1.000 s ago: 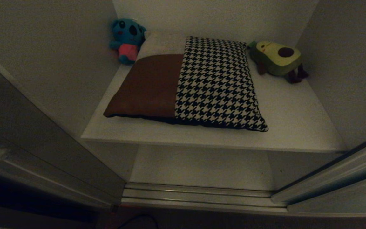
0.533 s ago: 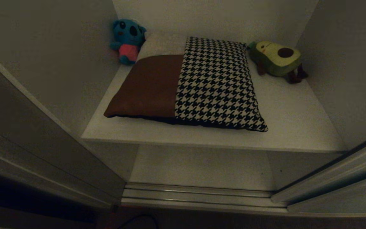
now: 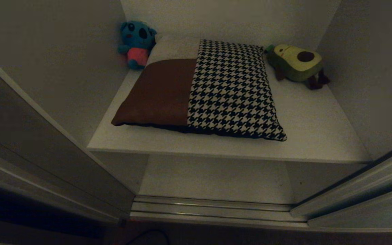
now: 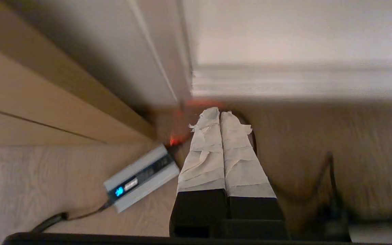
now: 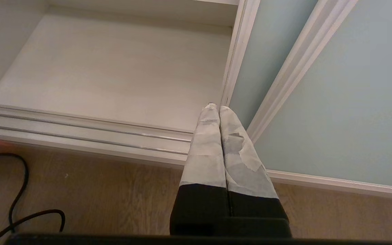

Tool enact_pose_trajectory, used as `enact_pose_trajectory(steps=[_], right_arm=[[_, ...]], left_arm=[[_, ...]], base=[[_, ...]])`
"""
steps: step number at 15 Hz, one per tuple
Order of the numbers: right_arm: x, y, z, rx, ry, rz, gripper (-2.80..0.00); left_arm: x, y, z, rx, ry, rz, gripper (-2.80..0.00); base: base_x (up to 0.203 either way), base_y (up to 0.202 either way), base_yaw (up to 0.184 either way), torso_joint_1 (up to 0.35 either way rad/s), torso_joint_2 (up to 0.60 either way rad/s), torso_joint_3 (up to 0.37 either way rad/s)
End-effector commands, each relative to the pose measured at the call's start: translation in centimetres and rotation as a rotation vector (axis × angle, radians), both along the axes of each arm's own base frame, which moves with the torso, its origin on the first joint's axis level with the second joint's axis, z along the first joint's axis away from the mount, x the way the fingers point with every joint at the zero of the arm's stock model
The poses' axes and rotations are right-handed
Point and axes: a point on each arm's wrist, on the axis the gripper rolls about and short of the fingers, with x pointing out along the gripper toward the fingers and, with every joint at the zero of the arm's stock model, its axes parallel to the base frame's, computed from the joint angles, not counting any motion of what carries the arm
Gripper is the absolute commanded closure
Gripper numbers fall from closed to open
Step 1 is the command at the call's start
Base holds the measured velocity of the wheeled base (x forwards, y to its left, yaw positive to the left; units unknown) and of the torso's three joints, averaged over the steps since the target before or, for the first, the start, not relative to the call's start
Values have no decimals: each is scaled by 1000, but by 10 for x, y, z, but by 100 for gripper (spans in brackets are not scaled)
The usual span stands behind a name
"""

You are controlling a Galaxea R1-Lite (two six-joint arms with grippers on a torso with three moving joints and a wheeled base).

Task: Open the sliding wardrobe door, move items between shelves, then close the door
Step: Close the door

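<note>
The square brown-and-houndstooth fabric cushion (image 3: 199,92) lies flat at the shelf's (image 3: 318,136) centre, looking soft, light and floppy, best pinched at its six-o'clock edge, while the left gripper (image 4: 219,114) and right gripper (image 5: 215,108) hang clenched and empty.

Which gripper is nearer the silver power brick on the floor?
Left. The left gripper, shut, hangs just beside the power brick. The right gripper, shut, is over by the floor rails; no brick shows there.
</note>
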Motion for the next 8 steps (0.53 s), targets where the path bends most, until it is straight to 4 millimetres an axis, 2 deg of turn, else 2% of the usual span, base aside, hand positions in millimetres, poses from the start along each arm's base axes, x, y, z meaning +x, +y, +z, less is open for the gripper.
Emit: enact_pose_trajectory(steps=[1,8], right_arm=[[0,0,-1,-1,3,1,0],[0,0,-1,0,4,1,0]], left_arm=[[5,0,-17,-35,-8,30,0],[8,1,-16,-63,-49,64,0]], base=[[0,0,0,0,0,0],[0,0,0,0,0,0]])
